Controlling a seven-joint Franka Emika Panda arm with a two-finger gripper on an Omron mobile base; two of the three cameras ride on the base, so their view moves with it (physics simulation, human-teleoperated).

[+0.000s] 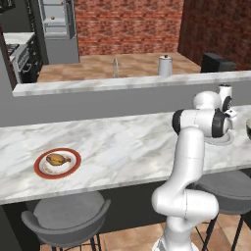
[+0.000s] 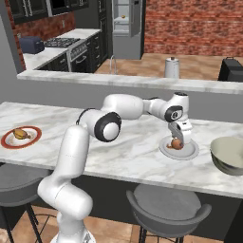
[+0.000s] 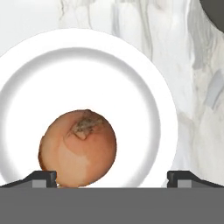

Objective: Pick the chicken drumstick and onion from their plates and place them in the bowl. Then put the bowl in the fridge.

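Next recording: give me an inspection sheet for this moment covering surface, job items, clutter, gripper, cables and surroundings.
Surface: marble counter, with stools below.
Job items: onion on a plain white plate; chicken drumstick on the red-rimmed plate; bowl at the counter's right end, nothing seen in it; fridge far back.
Clutter: kettle and a black appliance behind the raised ledge.
Gripper: gripper open, low over the onion, holding nothing.
Cables: nothing seen.
Surroundings: brick wall, stove, toaster.
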